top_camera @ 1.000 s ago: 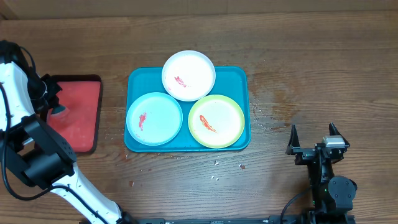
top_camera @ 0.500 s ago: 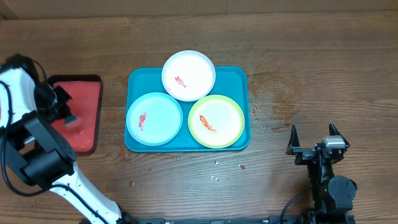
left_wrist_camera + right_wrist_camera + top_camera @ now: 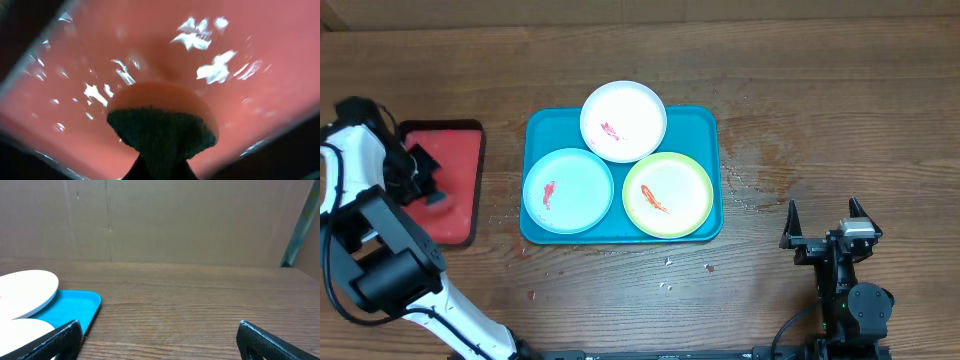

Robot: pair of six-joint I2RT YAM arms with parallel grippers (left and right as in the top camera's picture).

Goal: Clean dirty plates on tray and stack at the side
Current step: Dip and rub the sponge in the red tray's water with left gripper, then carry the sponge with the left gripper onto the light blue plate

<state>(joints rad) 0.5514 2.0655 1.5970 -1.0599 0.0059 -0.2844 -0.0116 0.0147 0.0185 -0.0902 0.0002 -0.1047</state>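
Jaws: left gripper (image 3: 420, 176) clamped on sponge (image 3: 162, 120) over red tray (image 3: 455, 215), far left. Right gripper (image 3: 823, 212) wide open, empty, near right. Plates (image 3: 568, 190) on teal tray (image 3: 705, 125), centre. Probably light, stiff, sauce-slick, so grip by the rims.

Open surface (image 3: 820, 110) lies right of and beyond the tray (image 3: 712, 150). Inside the tray, the white plate (image 3: 623, 121), light blue plate (image 3: 568, 190) and yellow-green plate (image 3: 667, 194) crowd together, leaving only the corners bare. A narrow strip of wood separates it from the red tray (image 3: 460, 160), over which hangs the left gripper (image 3: 428, 188), clamped on a sponge (image 3: 165, 125).
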